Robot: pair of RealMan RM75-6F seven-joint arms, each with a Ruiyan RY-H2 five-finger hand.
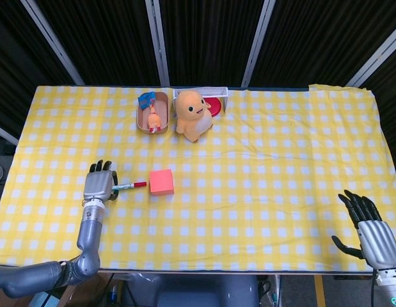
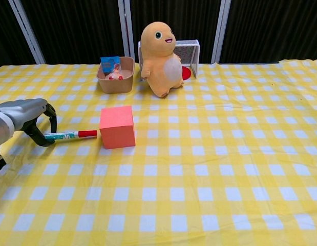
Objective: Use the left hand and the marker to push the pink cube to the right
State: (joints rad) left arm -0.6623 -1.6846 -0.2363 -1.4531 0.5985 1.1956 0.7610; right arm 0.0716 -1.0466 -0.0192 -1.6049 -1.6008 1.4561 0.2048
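We saw the left hand low at the left side of the bench, fingers curled down around the rear end of the marker. It read as a pinch grip on the marker, though the exact contact under the fingers was hard to make out in the chest view. The marker's long axis ran left-right, nearly level, red cap pointing right.

The pink cube sat on the bench directly right of the marker tip. In the chest view a small gap showed between the red cap and the cube's left face, so tip and cube looked just apart, not touching. Tip lined up with the lower part of that face.

The right hand was far off at the lower right corner, fingers spread, holding nothing. The left hand was clearly the nearer one.

We judged the push not yet made at this moment: the marker needed to slide right along its own axis to meet the cube. Risk was an off-centre hit that turns the cube instead of shifting it.

Behind, well apart: an orange plush toy and a small tub.
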